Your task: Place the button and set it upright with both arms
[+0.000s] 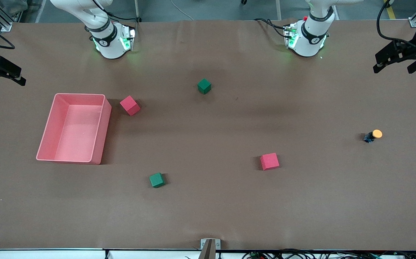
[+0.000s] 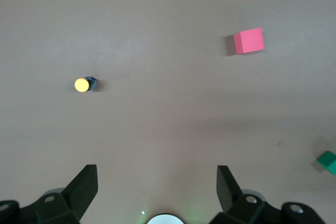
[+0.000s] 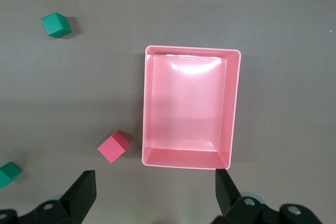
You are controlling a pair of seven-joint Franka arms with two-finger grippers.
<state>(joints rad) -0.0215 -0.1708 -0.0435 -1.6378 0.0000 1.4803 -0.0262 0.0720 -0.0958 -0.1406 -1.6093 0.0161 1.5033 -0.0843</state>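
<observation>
- From my remote station I see both white jointed arms raised and drawn out to the ends of the brown paper-covered table (image 1: 208, 216), the right waiting, the left moving, neither touching anything.
- Nearest the front camera lies a small green cube (image 1: 157, 180), and a little farther a red cube (image 1: 269, 161); both rest flat on the table, well apart.
- Next comes the tiny push-button (image 1: 372, 136) with its round orange cap and short black-and-blue body. It lies tipped on its side near the left arm's end of the table, cap pointing toward that end, alone on bare paper.
- The pink rectangular plastic bin (image 1: 49, 136) sits near the right arm's end, empty, with a second red cube (image 1: 130, 105) just beside its farther corner.
- A second green cube (image 1: 204, 86) lies farther still, about midway between the two arm bases.
- My left gripper (image 1: 395, 61) hangs over the table's edge at its own end, black fingers spread wide and holding nothing; its wrist camera looks down on the button.
- My right gripper (image 1: 3, 72) hangs at the other end, fingers (image 3: 84, 190) likewise wide apart and empty, its wrist camera looking down on the bin.
</observation>
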